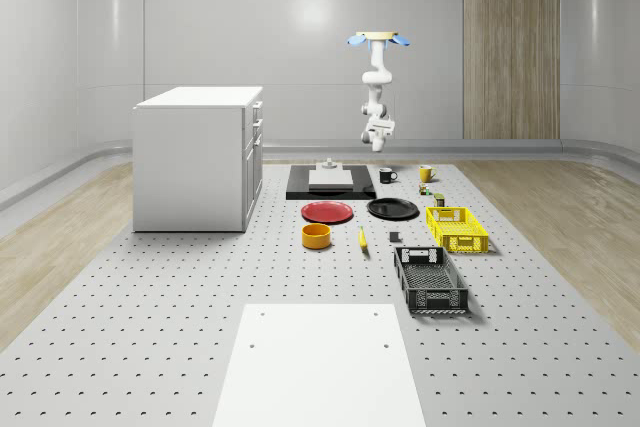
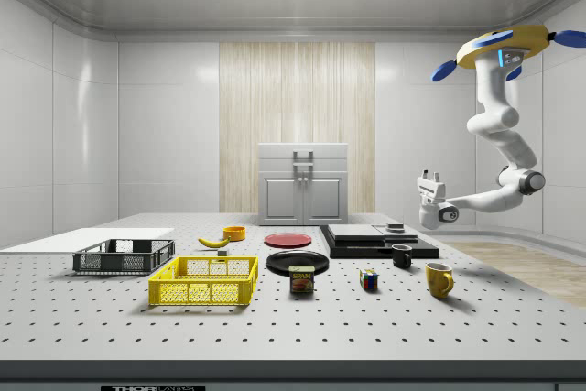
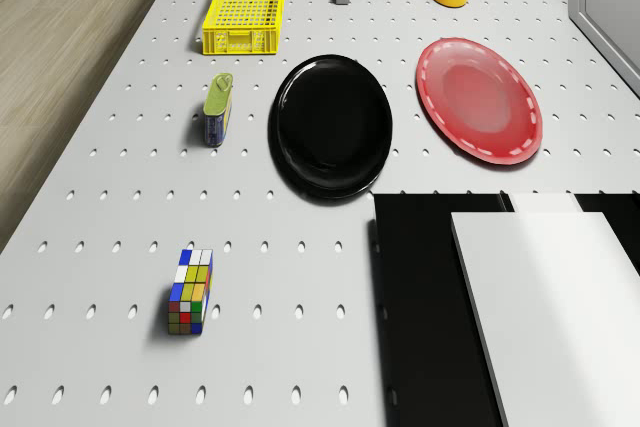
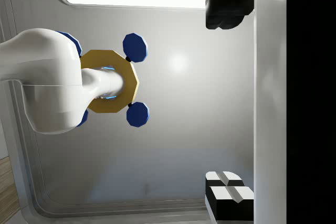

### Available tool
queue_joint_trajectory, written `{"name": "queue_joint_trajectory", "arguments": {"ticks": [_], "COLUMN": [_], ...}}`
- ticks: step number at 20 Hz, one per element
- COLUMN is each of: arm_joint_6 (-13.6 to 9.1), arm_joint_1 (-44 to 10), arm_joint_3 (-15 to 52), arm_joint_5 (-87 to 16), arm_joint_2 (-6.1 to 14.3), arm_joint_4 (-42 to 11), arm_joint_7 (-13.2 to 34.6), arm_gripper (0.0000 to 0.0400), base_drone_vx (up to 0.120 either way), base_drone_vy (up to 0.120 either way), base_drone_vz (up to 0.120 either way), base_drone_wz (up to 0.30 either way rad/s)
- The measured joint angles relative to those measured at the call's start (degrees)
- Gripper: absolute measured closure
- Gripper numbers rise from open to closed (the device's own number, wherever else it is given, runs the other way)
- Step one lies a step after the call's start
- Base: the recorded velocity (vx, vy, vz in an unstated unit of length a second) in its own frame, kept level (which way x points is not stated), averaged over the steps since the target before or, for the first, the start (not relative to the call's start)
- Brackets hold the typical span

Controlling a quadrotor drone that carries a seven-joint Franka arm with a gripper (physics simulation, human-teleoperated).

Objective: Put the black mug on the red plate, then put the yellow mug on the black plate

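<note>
Your drone hovers high above the table's far end, the arm folded below it, the gripper pointing upward and holding nothing; you cannot tell how far its fingers are spread. In the whole-scene view the black mug stands at the black plate's 12 o'clock, the yellow mug at 1 o'clock, the red plate at 9 o'clock

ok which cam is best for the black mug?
Side view: the black mug stands in full profile on the table, beside the yellow mug, below the raised gripper. In the whole-scene view the black mug is a far-off speck beside the black tray.
</note>
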State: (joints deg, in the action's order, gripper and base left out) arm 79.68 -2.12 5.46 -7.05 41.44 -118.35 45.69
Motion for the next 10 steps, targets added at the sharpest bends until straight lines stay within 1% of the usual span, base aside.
{"name": "queue_joint_trajectory", "arguments": {"ticks": [4,7,8,10], "arm_joint_6": [0.33,0.75,0.95,1.43], "arm_joint_1": [-1.52,-3.52,-4.42,-6.65], "arm_joint_3": [4.86,11.02,13.68,19.89], "arm_joint_5": [-6.88,-15.74,-19.63,-29.03], "arm_joint_2": [0.35,0.92,1.22,2.07], "arm_joint_4": [-1.1,-3.32,-4.59,-8.31], "arm_joint_7": [0.95,2.27,2.91,4.63], "arm_gripper": [0.0,0.0,0.0,0.0], "base_drone_vx": [0.12,0.12,0.08,0.0], "base_drone_vy": [0.0,0.0,0.0,0.0], "base_drone_vz": [0.0,0.0,0.0,-0.1], "base_drone_wz": [0.0,0.0,0.0,0.0]}}
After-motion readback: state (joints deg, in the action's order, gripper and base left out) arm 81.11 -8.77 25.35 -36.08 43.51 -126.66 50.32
